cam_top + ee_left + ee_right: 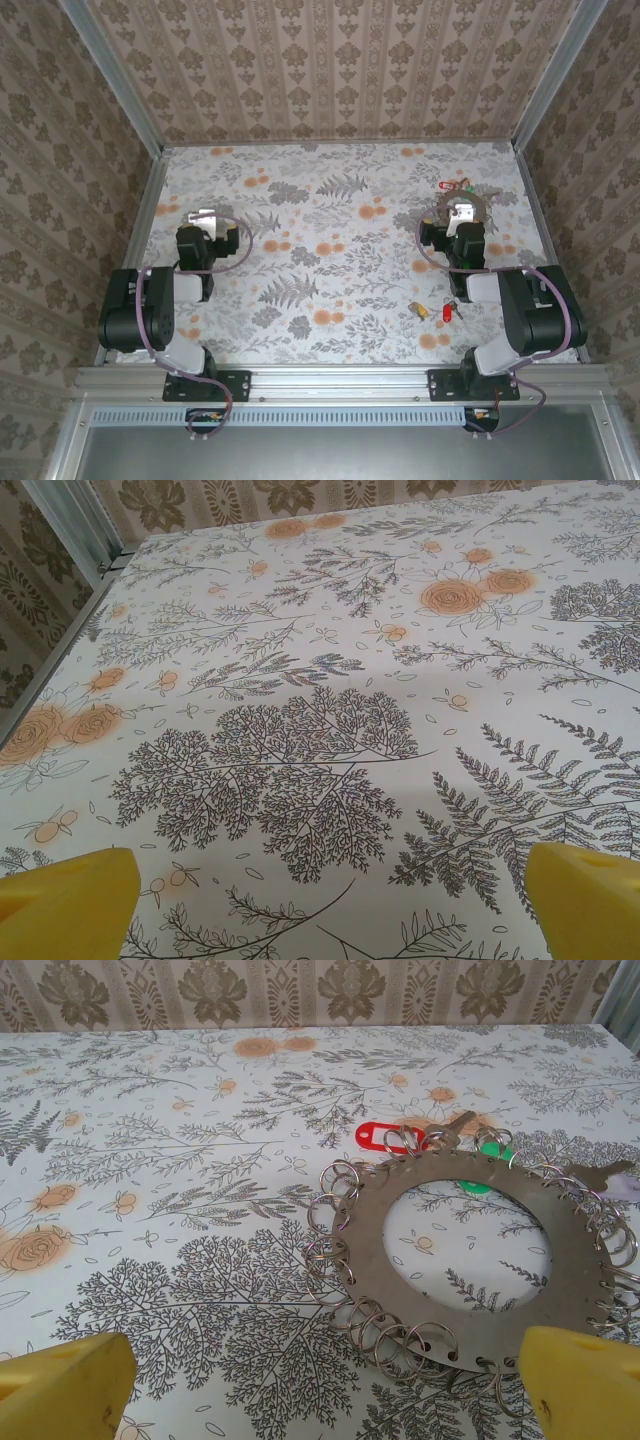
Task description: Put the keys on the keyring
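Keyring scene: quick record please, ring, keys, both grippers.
keyring: flat on table, far right, small split rings round its rim
tags at ring: red tag and green tag at its far edge
loose keys: yellow key and red key by right arm, apart from keyring
left gripper: open, above bare table
right gripper: open, just short of keyring, holding nothing

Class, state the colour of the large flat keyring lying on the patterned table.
The keyring is silvery-grey metal, seen best in the right wrist view.
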Tool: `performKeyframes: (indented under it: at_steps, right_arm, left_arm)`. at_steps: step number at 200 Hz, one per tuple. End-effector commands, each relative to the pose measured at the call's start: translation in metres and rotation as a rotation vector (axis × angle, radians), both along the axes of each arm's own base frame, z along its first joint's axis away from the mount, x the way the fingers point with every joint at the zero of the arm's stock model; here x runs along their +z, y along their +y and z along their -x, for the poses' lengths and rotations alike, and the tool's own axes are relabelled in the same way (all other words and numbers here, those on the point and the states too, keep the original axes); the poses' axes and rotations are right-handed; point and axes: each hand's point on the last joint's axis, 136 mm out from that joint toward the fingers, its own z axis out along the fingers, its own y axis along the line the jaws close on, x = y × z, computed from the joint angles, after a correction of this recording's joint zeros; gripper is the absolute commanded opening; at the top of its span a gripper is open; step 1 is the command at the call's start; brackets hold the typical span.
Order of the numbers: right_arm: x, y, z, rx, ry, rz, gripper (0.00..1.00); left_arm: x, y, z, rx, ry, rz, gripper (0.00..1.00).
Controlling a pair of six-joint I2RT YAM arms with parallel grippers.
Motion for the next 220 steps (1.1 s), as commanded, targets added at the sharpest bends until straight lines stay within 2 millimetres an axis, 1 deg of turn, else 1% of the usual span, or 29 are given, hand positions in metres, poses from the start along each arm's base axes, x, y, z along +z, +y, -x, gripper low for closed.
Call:
performKeyframes:
  at_steps: [1, 79, 145, 178, 200, 220]
  right_arm:
    - [0.003, 0.003, -0.004, 0.016, -0.008, -0.016, 0.99]
    - [0.003, 0.003, -0.004, 0.018, -0.005, -0.019, 1.0]
    - [0.003, 0.004, -0.004, 0.02, -0.009, -0.02, 1.0]
    - [0.005, 0.01, -0.001, 0.051, -0.024, -0.006, 1.0]
    - [0.01, 0.015, 0.002, 0.063, -0.035, 0.013, 1.0]
    - [0.017, 0.011, 0.003, 0.033, -0.042, 0.02, 1.0]
  left_arm:
    - [0.009, 0.0, -0.004, 0.007, -0.022, 0.014, 1.0]
    - [0.009, 0.0, -0.004, 0.007, -0.023, 0.015, 1.0]
    - [0.009, -0.004, -0.003, -0.016, -0.026, 0.01, 1.0]
    - [0.011, -0.009, 0.001, -0.038, -0.045, 0.001, 1.0]
    - [0.019, -0.007, 0.005, -0.022, -0.071, 0.001, 1.0]
    - [0.031, -0.001, 0.011, 0.011, -0.09, 0.005, 1.0]
